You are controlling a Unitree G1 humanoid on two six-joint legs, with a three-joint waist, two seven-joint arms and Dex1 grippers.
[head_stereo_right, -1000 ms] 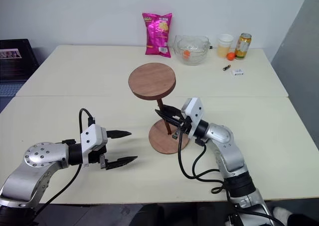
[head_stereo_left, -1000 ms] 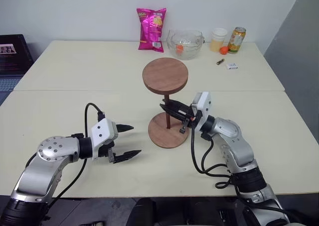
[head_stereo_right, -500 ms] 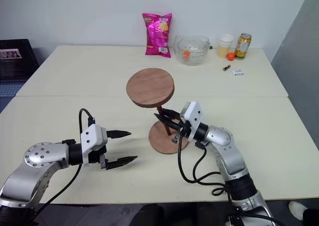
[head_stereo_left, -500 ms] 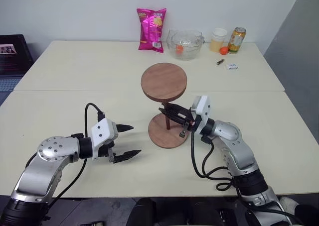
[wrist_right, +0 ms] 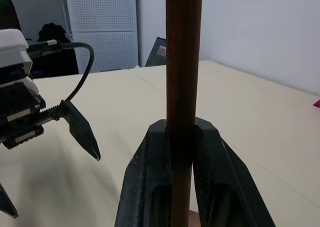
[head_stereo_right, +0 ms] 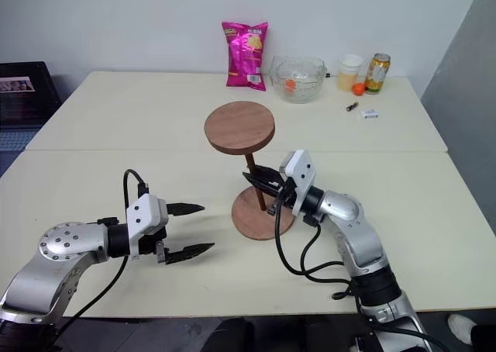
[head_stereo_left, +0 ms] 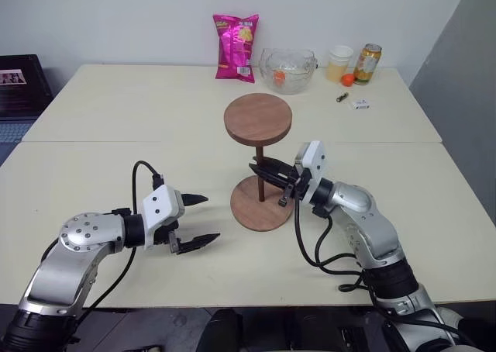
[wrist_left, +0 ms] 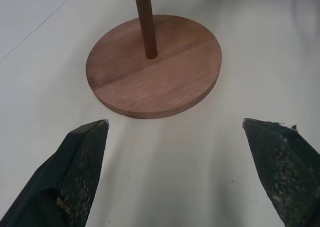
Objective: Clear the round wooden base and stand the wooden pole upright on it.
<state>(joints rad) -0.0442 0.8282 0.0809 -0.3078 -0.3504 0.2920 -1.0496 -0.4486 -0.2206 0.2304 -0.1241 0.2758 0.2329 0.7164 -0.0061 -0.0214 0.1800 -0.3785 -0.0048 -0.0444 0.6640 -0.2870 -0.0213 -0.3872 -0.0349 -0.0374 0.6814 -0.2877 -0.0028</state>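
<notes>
Cream tabletop (head_stereo_left: pixel 116 112), and the round wooden base (head_stereo_left: pixel 262 203) sits mid-table with the wooden pole (head_stereo_left: pixel 261 172) standing near-vertical on its centre. Right gripper (head_stereo_left: pixel 267 170), closest, is clamped on the shaft; left gripper (head_stereo_left: pixel 198 222) sits spread open, off to the base's left.

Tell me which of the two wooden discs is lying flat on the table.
The round wooden base, lying low beside the right end effector. The other disc sits raised on top of the wooden pole.
</notes>
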